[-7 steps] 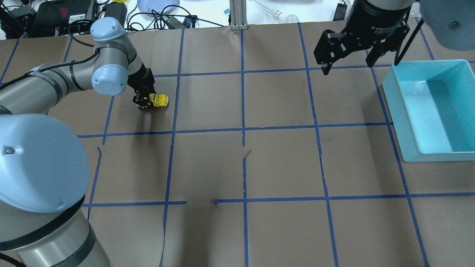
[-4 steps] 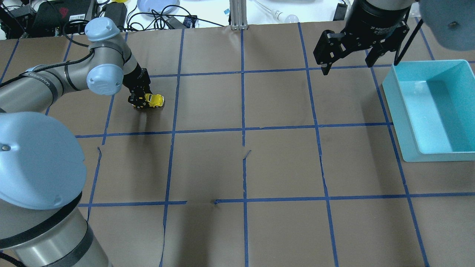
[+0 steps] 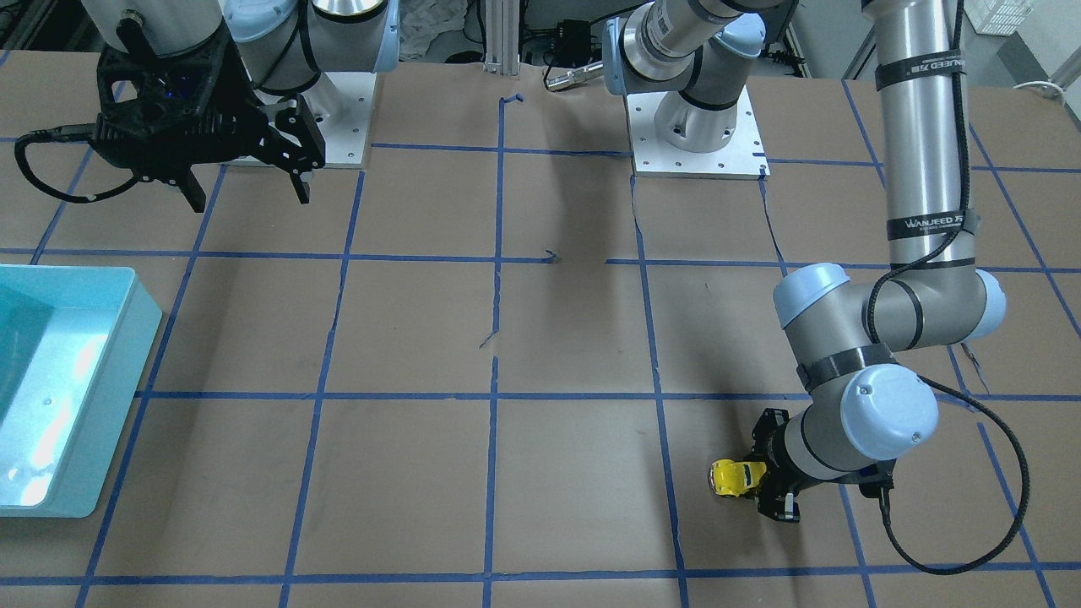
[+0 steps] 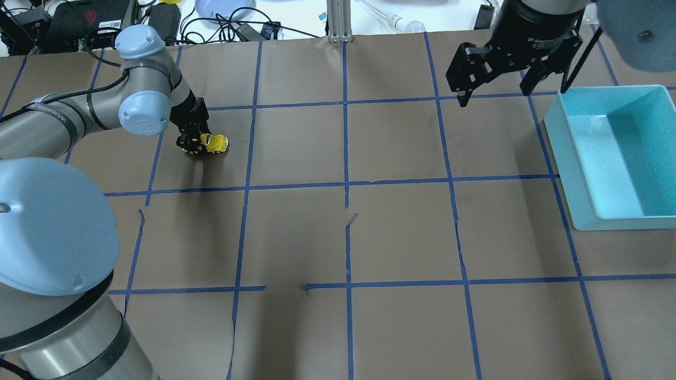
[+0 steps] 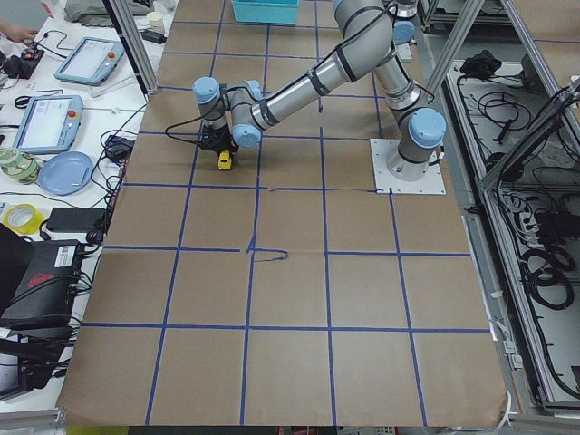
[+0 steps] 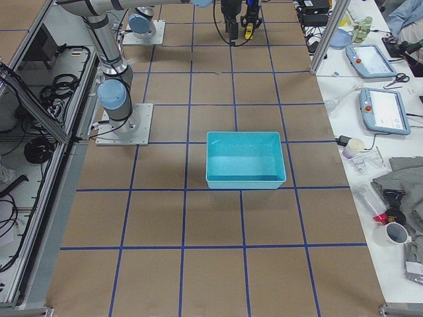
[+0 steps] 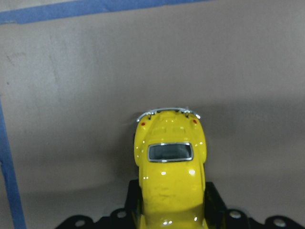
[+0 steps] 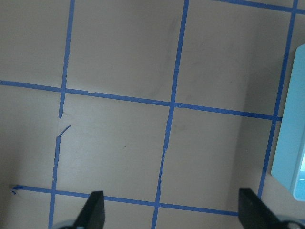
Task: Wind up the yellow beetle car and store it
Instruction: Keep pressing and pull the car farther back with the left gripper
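Note:
The yellow beetle car (image 4: pixel 215 143) sits low at the brown paper table, held at one end by my left gripper (image 4: pixel 196 143), which is shut on it. It also shows in the front view (image 3: pixel 733 478) with the left gripper (image 3: pixel 760 481) beside it, and in the left wrist view (image 7: pixel 170 162), bumper end pointing away, body between the black fingers. It is a small yellow spot in the left side view (image 5: pixel 224 160). My right gripper (image 4: pixel 494 95) is open and empty, high above the table near the teal bin (image 4: pixel 612 158); its fingertips (image 8: pixel 95 210) show in the right wrist view.
The teal bin stands at the table's right side (image 3: pixel 51 388), also in the right side view (image 6: pixel 244 158). Blue tape lines grid the brown paper. Cables, tablets and a plate lie beyond the table's far edge (image 4: pixel 222 10).
My left gripper has drawn the yellow car leftward along the table, toward the robot's left. The right arm has not moved.

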Available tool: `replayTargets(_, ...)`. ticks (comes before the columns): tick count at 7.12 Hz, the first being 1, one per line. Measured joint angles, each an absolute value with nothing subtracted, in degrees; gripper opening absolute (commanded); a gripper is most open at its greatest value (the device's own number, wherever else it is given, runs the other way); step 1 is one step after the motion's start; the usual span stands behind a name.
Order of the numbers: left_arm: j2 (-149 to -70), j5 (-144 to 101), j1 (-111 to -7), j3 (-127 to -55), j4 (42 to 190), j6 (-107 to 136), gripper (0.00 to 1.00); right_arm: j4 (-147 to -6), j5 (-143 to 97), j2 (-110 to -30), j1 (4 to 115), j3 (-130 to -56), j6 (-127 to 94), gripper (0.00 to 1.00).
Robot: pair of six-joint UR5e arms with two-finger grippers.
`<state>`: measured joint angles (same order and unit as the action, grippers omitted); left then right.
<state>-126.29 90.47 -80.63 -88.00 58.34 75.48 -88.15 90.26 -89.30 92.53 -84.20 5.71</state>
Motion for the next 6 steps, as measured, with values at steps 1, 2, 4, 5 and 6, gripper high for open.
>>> replayTargets(1, -126.3, 90.6, -80.6, -88.1, 58.4, 75.5, 0.0, -88.2, 90.3, -89.3, 92.5, -84.2, 5.7, 1.0)
replayTargets(2, -126.2, 90.7, -80.5, -88.1, 58.4, 75.4, 0.0, -88.2, 90.3, -89.3, 92.5, -84.2, 5.7, 1.0)
replayTargets(4, -126.2, 90.6, -79.8, -88.2, 58.4, 75.4, 0.0, -88.2, 90.2, -89.3, 92.5, -84.2, 5.7, 1.0)
replayTargets(5, -126.2, 90.7, -79.6, -88.2, 58.4, 75.3, 0.0, -88.2, 90.2, -89.3, 92.5, -84.2, 5.7, 1.0)
replayTargets(6, -126.2, 91.0, -79.4, -88.2, 58.3, 75.2, 0.0, -88.2, 90.2, -89.3, 92.5, -84.2, 5.7, 1.0)
